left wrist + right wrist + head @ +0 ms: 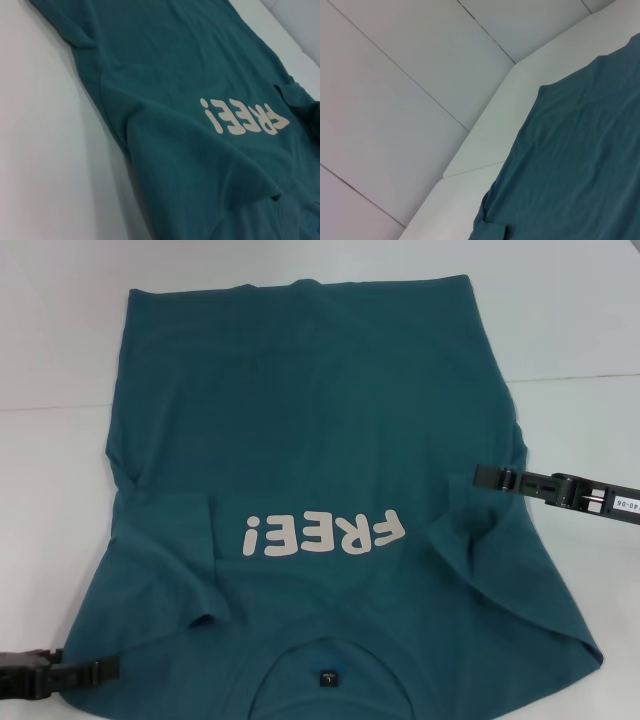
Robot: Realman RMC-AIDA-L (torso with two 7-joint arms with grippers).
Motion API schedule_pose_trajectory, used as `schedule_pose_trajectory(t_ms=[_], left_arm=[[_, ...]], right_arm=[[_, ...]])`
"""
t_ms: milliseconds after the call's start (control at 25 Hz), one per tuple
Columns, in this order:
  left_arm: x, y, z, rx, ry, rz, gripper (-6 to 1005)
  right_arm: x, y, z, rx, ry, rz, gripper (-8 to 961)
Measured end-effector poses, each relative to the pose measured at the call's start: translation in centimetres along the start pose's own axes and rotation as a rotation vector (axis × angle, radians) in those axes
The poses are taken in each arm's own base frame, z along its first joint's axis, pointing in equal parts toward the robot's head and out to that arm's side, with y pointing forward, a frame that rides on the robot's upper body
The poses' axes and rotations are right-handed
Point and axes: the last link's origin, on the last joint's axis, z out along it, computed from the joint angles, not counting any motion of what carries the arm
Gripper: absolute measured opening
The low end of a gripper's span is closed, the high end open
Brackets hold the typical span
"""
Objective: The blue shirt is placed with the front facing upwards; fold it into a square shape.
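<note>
risk note: sleeve folds may not hold

currently the blue shirt (330,470) lies face up on the white table (580,320), collar nearest the robot, both sleeves turned in over the chest; right gripper (484,476) hovers at the shirt's right edge, left gripper (108,667) low beside the near left shoulder; neither set of fingers is pinching cloth, cannot tell whether either is spread; risk: 1 tip snags the soft cotton and drags a tucked sleeve (185,560) open; uneven pulls from the 2 arms would skew the square.
</note>
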Motion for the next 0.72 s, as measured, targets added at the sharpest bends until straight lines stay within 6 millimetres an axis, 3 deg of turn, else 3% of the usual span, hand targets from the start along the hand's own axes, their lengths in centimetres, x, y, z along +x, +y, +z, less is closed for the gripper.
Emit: schedule_pose_trajectory(t_ms=[720], left_arm=[[0.42, 0.25, -0.25, -0.013, -0.008, 0.016, 873]], right_arm=[[-0.08, -0.07, -0.02, 0.004, -0.005, 0.004, 943]])
